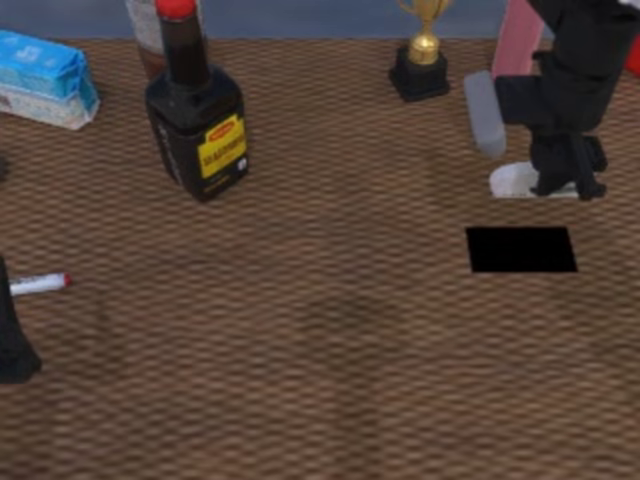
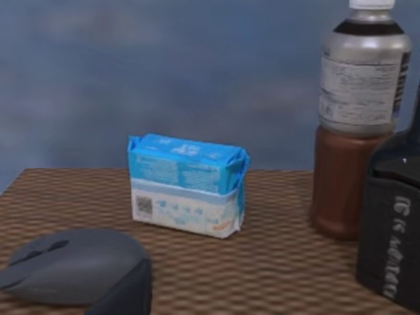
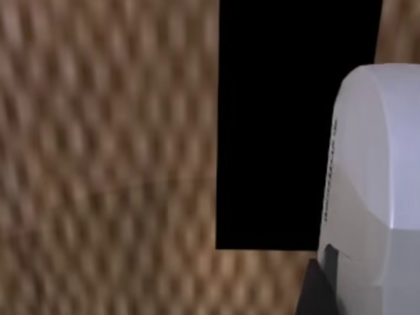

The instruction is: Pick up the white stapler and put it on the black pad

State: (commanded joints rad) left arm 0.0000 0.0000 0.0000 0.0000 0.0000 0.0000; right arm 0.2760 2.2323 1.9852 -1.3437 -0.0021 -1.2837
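Carrying the white stapler toward the black pad

The right gripper [image 1: 568, 175] stands at the far right part of the table, and the white stapler [image 1: 515, 181] sticks out from under it toward the table's left. In the right wrist view one dark finger [image 3: 319, 293] lies against the side of the stapler [image 3: 374, 197], so I judge that the gripper is closed on its body; the second finger is out of sight. I cannot tell whether the stapler is already off the cloth.

The black pad [image 1: 521, 249] lies near the gripper, on its side toward the front edge of the table, and nothing rests on it yet. A grey bar [image 1: 483, 112] lies on the gripper's other side, toward the gold trophy [image 1: 421, 60].

The stapler looks like a stiff, smooth plastic shell and probably light. Smooth curved sides can slip, so the hold is safest across the middle of the long body, not on the rounded end. It is not fragile, but it should be lowered flat.

The left gripper [image 1: 12, 345] is parked at the table's left edge, and I cannot tell its state
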